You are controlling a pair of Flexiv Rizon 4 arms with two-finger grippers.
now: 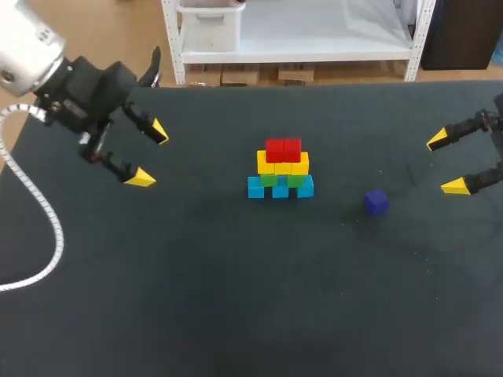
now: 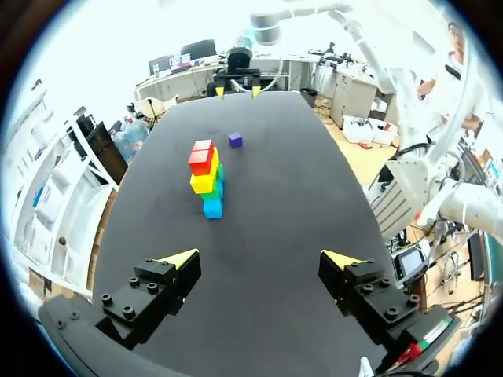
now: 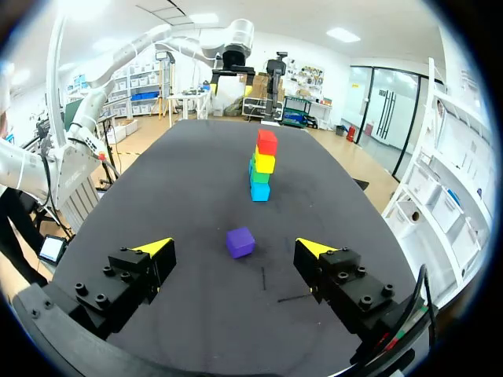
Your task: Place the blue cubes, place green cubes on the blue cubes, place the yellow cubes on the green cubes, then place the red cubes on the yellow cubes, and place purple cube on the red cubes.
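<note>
A stack stands mid-table: three blue cubes [image 1: 280, 188] at the base, green cubes [image 1: 269, 180] on them, yellow cubes [image 1: 283, 164] above, two red cubes [image 1: 283, 148] on top. The stack [image 3: 262, 165] shows ahead of the left gripper as a red-topped column [image 2: 206, 177], and ahead of the right gripper. A purple cube [image 1: 376, 201] lies alone on the mat right of the stack, just ahead of my right gripper [image 3: 236, 247] and far ahead of my left gripper [image 2: 261, 257]. My left gripper [image 1: 149, 155] hangs open at the far left; my right gripper [image 1: 446, 164] is open at the right edge.
The black mat [image 1: 236, 298] covers the whole table. Nothing else lies on it. My right arm's gripper [image 2: 236, 89] shows at the far end in the left wrist view.
</note>
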